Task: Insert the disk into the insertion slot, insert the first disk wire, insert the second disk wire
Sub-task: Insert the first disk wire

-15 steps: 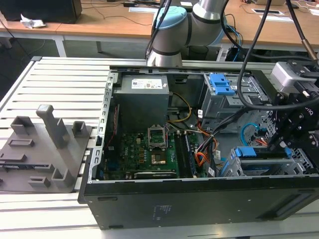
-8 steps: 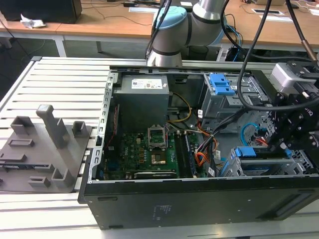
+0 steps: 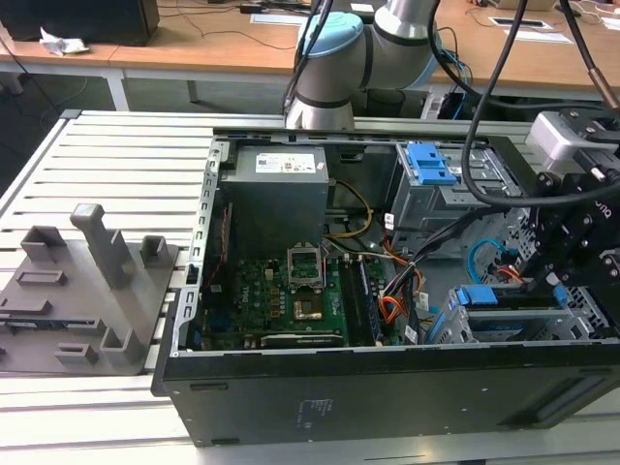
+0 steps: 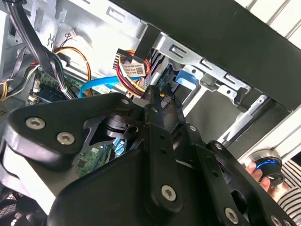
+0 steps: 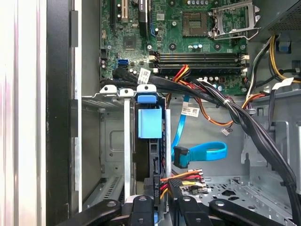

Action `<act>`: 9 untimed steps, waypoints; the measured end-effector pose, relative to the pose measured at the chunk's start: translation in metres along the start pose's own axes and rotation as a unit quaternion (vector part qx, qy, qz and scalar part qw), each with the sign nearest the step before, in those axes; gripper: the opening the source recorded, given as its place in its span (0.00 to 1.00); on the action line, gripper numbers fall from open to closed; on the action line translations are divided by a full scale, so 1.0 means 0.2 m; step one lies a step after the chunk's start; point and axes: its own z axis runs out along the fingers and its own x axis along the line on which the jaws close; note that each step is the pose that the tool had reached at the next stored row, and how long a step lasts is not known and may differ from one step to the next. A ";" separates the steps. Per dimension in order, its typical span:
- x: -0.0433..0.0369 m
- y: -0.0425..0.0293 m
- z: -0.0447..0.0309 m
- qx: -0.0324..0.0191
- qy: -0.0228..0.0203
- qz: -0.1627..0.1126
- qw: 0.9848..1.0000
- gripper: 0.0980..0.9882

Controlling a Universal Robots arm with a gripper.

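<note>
The disk (image 5: 150,160) stands on edge inside the insertion slot (image 5: 110,141), a silver sheet-metal cage, with its bright blue carrier (image 5: 149,123) showing. In the exterior view the disk (image 3: 504,295) sits low at the case's right end, under my black gripper (image 3: 542,262). My gripper (image 4: 159,94) is part open at the black plug of a wire bundle (image 5: 181,181) with red, yellow and orange strands, right at the disk's end. A blue disk wire (image 5: 202,153) lies loose beside it, its plug (image 5: 181,155) unattached.
The open black case (image 3: 387,387) holds the motherboard (image 3: 291,300) and the power supply (image 3: 276,194). A taller grey cage with a blue clip (image 3: 431,165) stands behind the slot. Thick black cables (image 5: 244,122) cross nearby. A hand (image 4: 263,181) holds a round device outside the case.
</note>
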 end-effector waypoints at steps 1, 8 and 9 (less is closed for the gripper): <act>0.000 0.002 0.000 0.000 0.000 0.000 1.000 0.19; 0.000 0.002 0.000 0.000 0.000 0.000 1.000 0.19; 0.000 0.002 0.000 0.000 0.000 0.000 1.000 0.19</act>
